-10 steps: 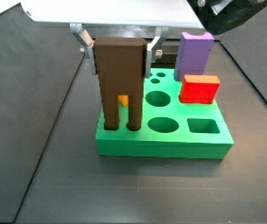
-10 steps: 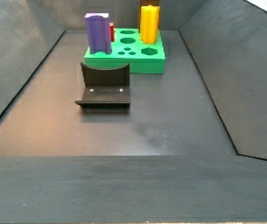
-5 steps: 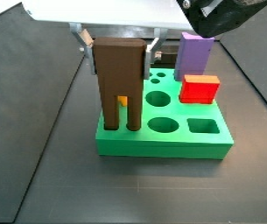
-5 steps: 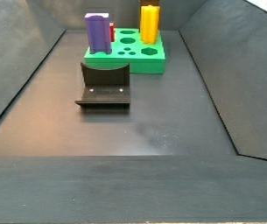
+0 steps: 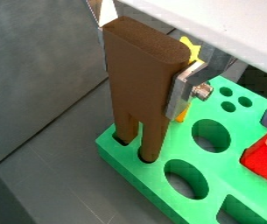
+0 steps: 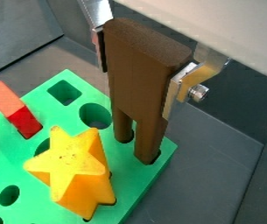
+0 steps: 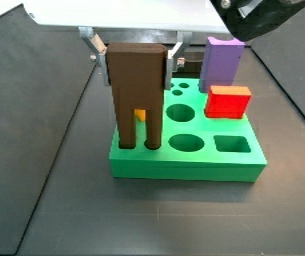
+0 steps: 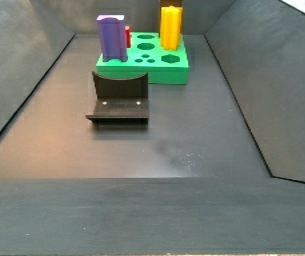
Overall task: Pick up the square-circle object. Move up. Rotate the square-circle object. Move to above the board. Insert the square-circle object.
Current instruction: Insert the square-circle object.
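The square-circle object (image 7: 135, 85) is a tall dark-brown block standing upright at a corner of the green board (image 7: 182, 165), its two legs down in the board's holes (image 5: 136, 96) (image 6: 142, 101). My gripper (image 7: 136, 50) is shut on its upper part. In both wrist views a silver finger plate (image 5: 185, 87) (image 6: 180, 87) lies flat against the block's side. The gripper (image 5: 142, 66) (image 6: 142, 70) hangs straight above the board (image 5: 122, 156) (image 6: 115, 150). In a side view the board (image 8: 162, 72) sits far off, and no gripper and only part of the brown block shows there.
A purple block (image 7: 222, 60), a red cube (image 7: 228, 100) and a yellow star peg (image 6: 67, 166) stand on the board. The dark fixture (image 8: 119, 97) sits on the floor in front of the board. Sloping dark walls enclose the floor.
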